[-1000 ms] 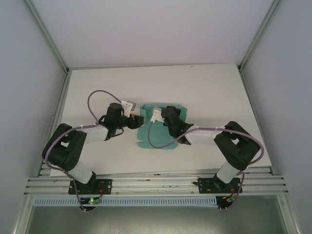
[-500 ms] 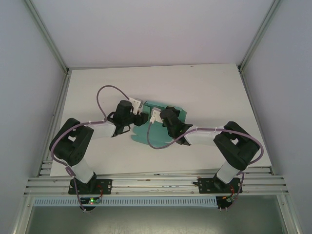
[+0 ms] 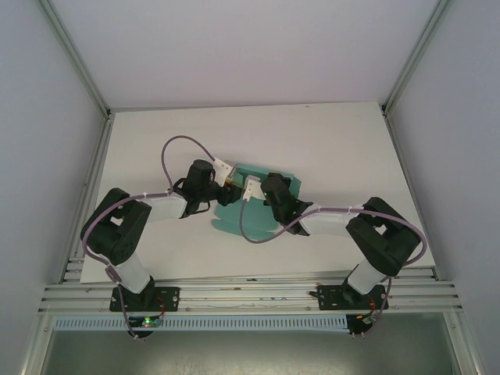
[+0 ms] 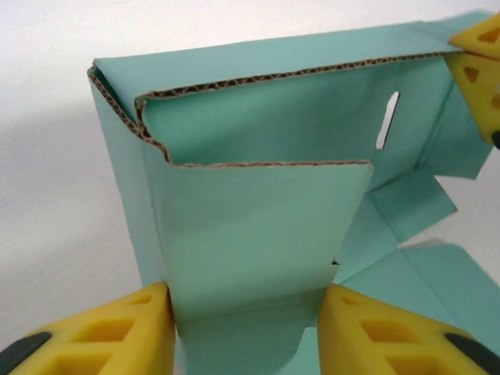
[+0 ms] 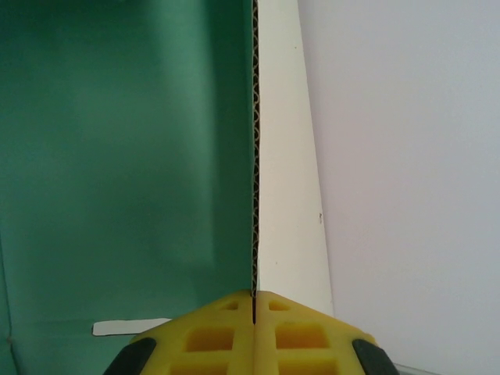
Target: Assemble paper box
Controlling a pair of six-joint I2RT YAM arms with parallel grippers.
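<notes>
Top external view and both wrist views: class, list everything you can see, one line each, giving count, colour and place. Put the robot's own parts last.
paper box: one, teal-green corrugated card, partly folded, mid-table between the grippers
table: one, white, under the box
enclosure walls: three, pale grey, left, back and right of the table
rail: one, silver, along the near edge
cables: two, purple, one along each arm
arms: two, black and white, bases on the rail
left gripper: one, yellow fingers, jaws apart either side of a folded flap
right gripper: one, yellow fingers, shut on the edge of a box wall
</notes>
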